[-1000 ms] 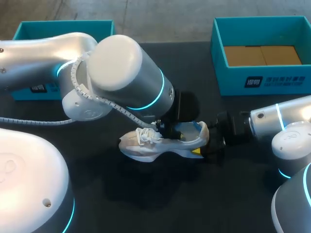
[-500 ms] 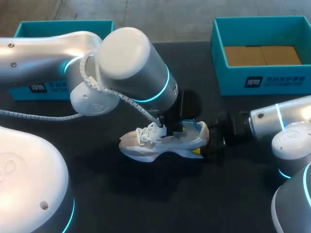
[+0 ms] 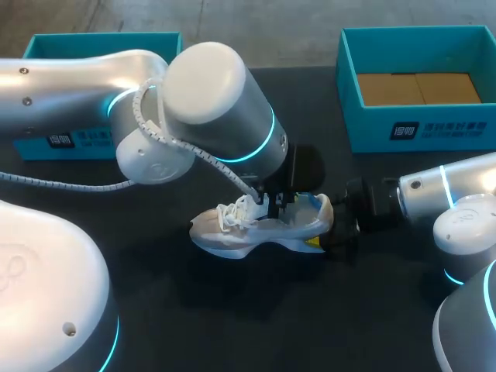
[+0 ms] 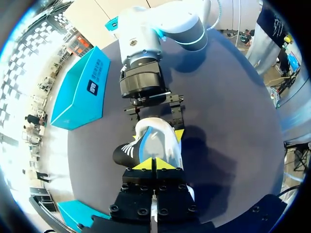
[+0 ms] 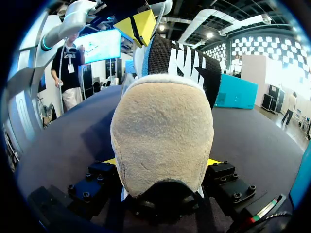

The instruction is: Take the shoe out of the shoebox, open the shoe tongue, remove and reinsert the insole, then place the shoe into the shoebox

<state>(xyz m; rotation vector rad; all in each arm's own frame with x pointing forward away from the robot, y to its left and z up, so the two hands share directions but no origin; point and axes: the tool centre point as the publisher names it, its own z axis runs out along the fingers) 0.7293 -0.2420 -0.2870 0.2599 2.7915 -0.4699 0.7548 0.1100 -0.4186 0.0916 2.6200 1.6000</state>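
Near the middle of the dark counter [image 3: 232,310] one shoe [image 3: 256,231] is sitting on its sole. Its long axis is running side to side across the counter, with the toe pointing toward my left and the heel toward my right. It is lying well apart from both boxes.

The upper is looking white with beige panels, with loose white laces [image 3: 231,215] bunching over the front and a blue lining showing at the opening. Seen from the right wrist, the heel [image 5: 163,141] is showing a rounded, tan, suede-like patch. Behind it the tongue [image 5: 182,60] is standing up, black mesh with white marks.

The right claw [image 3: 329,232] is gripping the heel, its two fingers pressing on it from either side. The left claw [image 3: 275,205] is hanging over the shoe's opening, just above the tongue. Its yellow tips are pressing together, and I cannot tell whether anything thin is pinched between them.

Two teal shoeboxes are standing along the far edge, both rectangular, open-topped and made of card. The right shoebox [image 3: 418,132] is showing a brown cardboard floor, and the left shoebox [image 3: 101,36] is lying mostly hidden behind my left arm.
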